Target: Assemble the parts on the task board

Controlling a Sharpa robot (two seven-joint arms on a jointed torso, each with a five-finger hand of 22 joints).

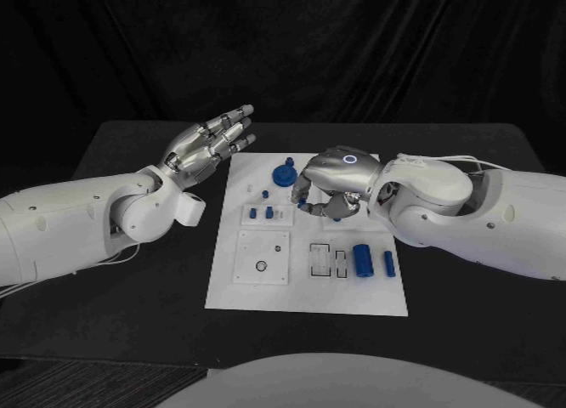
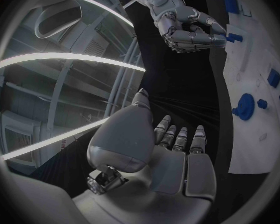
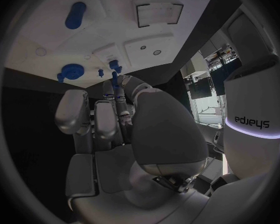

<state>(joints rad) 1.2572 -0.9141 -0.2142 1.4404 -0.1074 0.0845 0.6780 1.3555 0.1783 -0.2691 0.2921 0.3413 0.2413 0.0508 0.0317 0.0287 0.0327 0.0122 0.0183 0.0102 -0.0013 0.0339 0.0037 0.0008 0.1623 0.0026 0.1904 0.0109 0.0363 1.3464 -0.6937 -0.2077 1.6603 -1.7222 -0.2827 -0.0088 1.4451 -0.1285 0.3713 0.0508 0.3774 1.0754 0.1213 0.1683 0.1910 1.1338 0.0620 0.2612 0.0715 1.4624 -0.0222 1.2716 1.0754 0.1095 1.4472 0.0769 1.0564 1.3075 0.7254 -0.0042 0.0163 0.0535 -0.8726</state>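
A black curtain (image 1: 357, 51) hangs behind the black table (image 1: 136, 306), over what looks like grey carpet (image 1: 63, 387).

dim, dark surround | task board (image 1: 308, 280) brightly lit from above | wrist views fisheye-bent, dark rims

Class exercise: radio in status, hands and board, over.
Left hand open, raised off board. Right hand pinching small blue part over task board. Nothing blocking.

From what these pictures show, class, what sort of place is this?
Probably a robotics lab or demo stand: a black table against dark drapes, a white task board with small blue parts, and two robot hands, left hand and right hand, over it.
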